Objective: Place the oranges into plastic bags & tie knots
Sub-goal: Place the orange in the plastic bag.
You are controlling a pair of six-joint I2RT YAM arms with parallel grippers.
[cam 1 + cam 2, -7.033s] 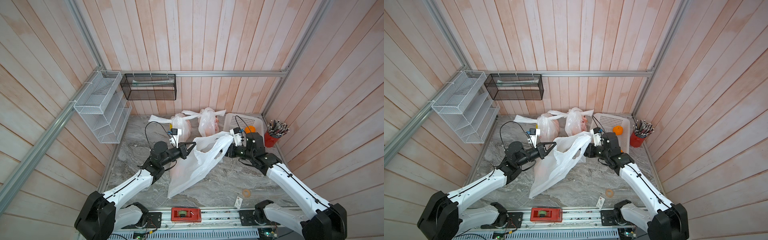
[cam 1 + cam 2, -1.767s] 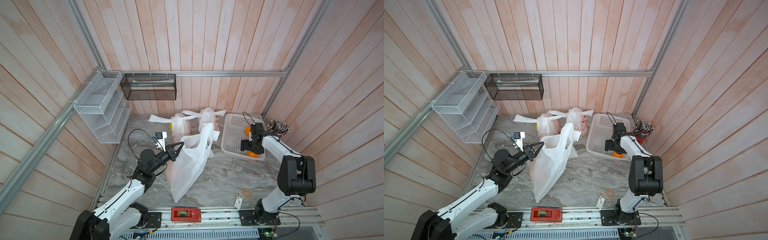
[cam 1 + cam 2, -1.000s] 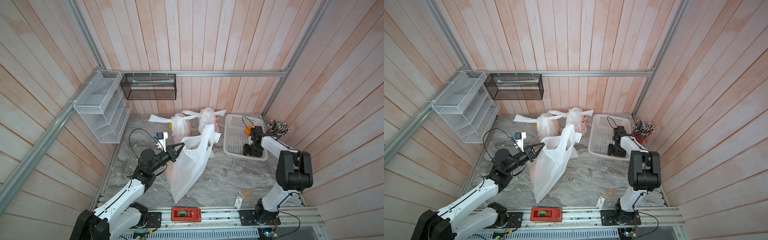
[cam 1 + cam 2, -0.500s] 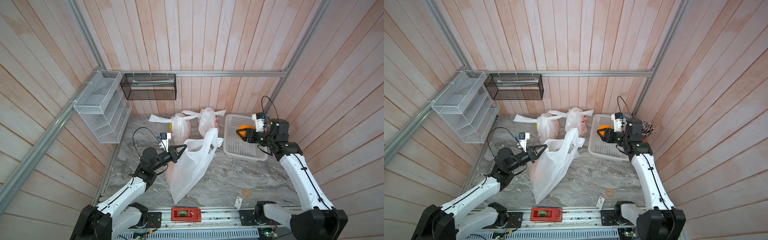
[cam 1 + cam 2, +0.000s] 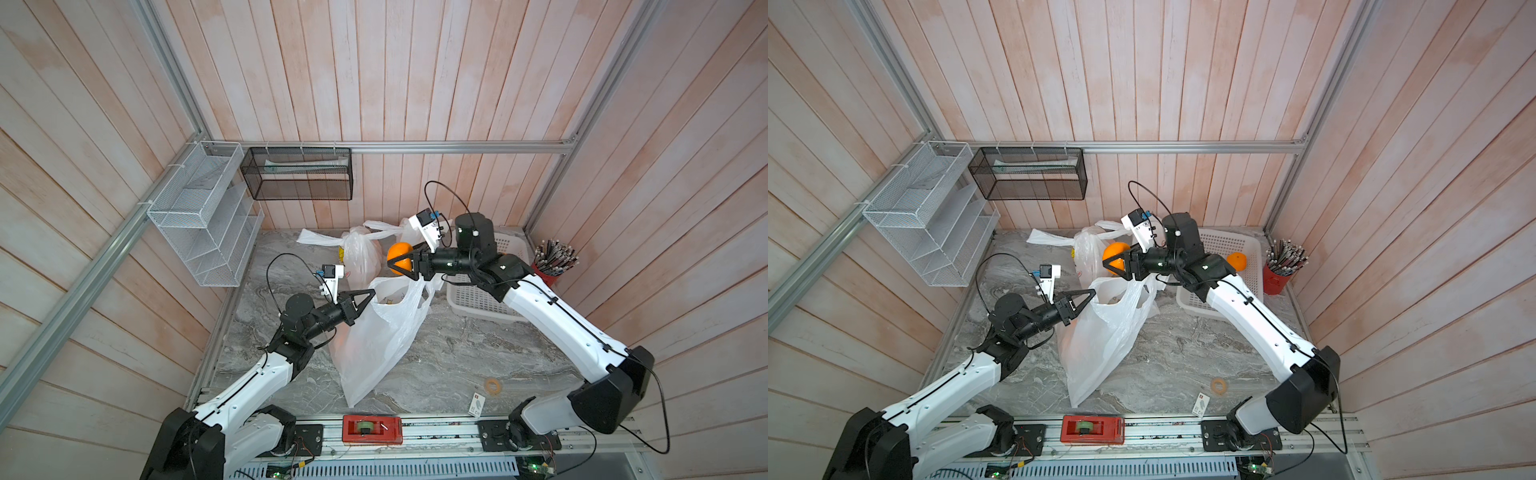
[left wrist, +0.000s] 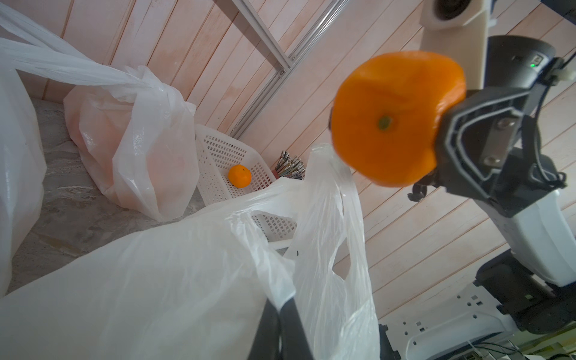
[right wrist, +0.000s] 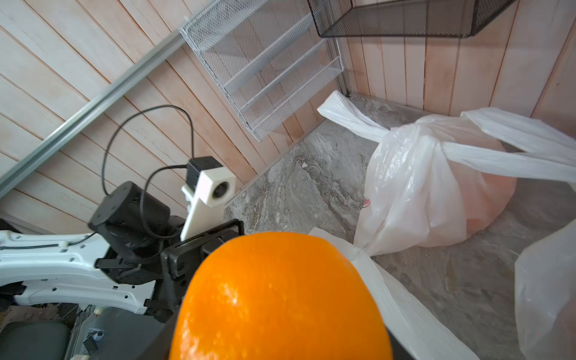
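**A small robot test booth**

This place looks like a test cell in a robotics lab. Plank walls (image 5: 374,83) in an aluminium frame (image 5: 415,146) stand around a marble-patterned table (image 5: 457,353). Two white robot arms (image 5: 561,328) are fixed on a metal rail (image 5: 436,432) at the front edge, with bare circuit boards (image 5: 534,465) below it. Wire shelves (image 5: 199,216) hang on the wall.

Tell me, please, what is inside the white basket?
One orange lies in the basket. The right arm covers part of its floor in both top views, so anything under it cannot be seen.
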